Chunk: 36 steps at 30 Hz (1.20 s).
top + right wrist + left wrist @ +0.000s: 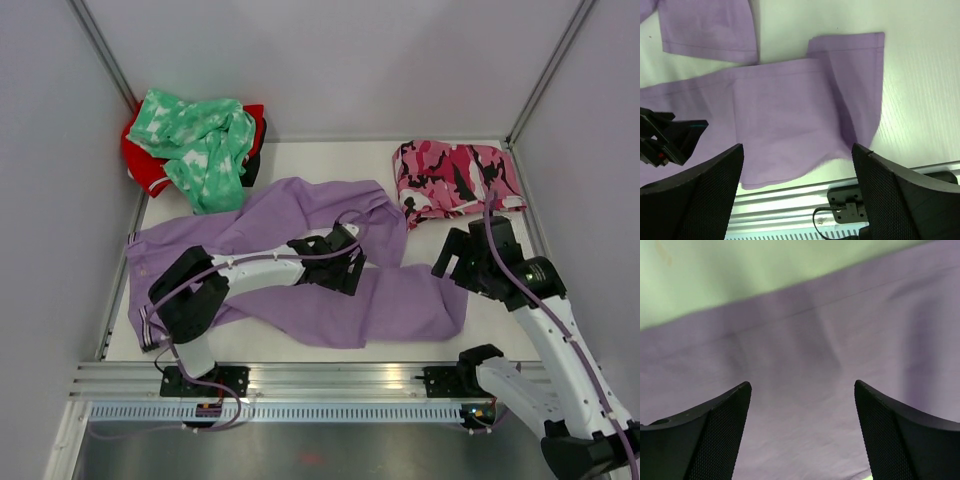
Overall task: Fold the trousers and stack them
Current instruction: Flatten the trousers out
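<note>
White table (330, 160), grey walls on three sides; I am working through it from the near edge outward.

- The trousers (400, 300): lying unfolded and flat across most of the table. The striped waistband (145, 330) is sitting at the near left corner, with one leg running along the near edge to the right and the other arcing toward the far side.
- Left gripper (350, 262): hanging low over the cloth at mid-table, fingers apart and gripping nothing.
- Right gripper (452, 258): hovering higher, above the leg hems near the right edge, jaws spread wide and empty.
- Camouflage garment (455, 178): sitting folded at the far right corner.
- Green garment (200, 140): lying heaped on a red garment (140, 165) at the far left corner.

For the first fold, I am planning to pinch only the hem edges, lifting both hands evenly so the legs are landing square.
</note>
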Each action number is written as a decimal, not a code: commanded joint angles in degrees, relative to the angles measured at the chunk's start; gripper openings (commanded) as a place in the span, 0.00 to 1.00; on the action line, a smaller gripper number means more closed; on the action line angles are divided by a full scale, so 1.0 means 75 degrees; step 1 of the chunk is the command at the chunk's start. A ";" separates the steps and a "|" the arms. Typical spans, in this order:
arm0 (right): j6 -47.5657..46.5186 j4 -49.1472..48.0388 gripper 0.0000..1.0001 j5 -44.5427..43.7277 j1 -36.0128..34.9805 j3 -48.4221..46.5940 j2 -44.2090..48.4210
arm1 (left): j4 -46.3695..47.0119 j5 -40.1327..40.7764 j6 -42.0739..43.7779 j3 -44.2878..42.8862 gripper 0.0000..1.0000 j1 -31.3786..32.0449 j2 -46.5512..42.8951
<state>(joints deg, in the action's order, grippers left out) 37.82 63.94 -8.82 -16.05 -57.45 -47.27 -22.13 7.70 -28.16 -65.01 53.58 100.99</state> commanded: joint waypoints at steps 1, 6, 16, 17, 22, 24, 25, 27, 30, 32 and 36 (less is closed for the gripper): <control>-0.0284 -0.0379 0.95 0.0098 -0.0016 -0.0378 -0.0597 | -0.0002 0.0589 -0.0779 0.0825 0.88 -0.0066 -0.0222; -0.1302 -0.2205 0.94 -0.0078 -0.0016 -0.1094 -0.2133 | -0.0143 0.0941 -0.1692 0.1915 0.70 -0.0066 -0.0515; -0.1808 -0.5829 0.84 0.0473 -0.0016 -0.1198 -0.6489 | -0.0027 0.0228 -0.2093 0.3148 0.03 -0.0043 -0.1253; -0.1867 -0.5877 0.84 0.0276 -0.0016 -0.1222 -0.6715 | 0.0206 -0.0098 -0.1977 0.3369 0.04 -0.0031 -0.1463; -0.2066 -0.6193 0.81 0.0086 -0.0016 -0.1304 -0.7712 | -0.0025 -0.0255 -0.1847 0.3431 0.28 -0.0031 -0.3103; -0.2055 -0.6275 0.76 0.0191 -0.0016 -0.1316 -0.7958 | -0.0468 0.0166 -0.1800 0.3185 0.54 -0.0031 -0.3561; -0.2032 -0.6415 0.73 0.0354 -0.0016 -0.1282 -0.8006 | -0.0622 0.0319 -0.1788 0.3068 0.60 -0.0031 -0.3934; -0.1950 -0.6556 0.62 0.0496 -0.0039 -0.1235 -0.8100 | -0.1124 0.0893 -0.1765 0.2671 0.79 -0.0101 -0.4195; -0.1903 -0.6721 0.23 0.0730 -0.0074 -0.1199 -0.8135 | -0.1642 0.1258 -0.1800 0.2177 0.88 -0.0673 -0.4301; -0.1949 -0.6336 0.00 0.0742 -0.0121 -0.1433 -0.8077 | -0.1702 0.0979 -0.1684 0.2118 0.88 -0.1746 -0.4336; -0.2522 -0.5598 0.00 0.0029 -0.0646 -0.1784 -0.6595 | -0.1175 0.0180 -0.1180 0.2200 0.89 -0.3918 -0.4337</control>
<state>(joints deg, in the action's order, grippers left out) 21.87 19.00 -6.50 -17.41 -66.81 -105.93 -30.72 11.49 -40.42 -48.05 33.12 68.93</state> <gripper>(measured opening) 0.011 0.884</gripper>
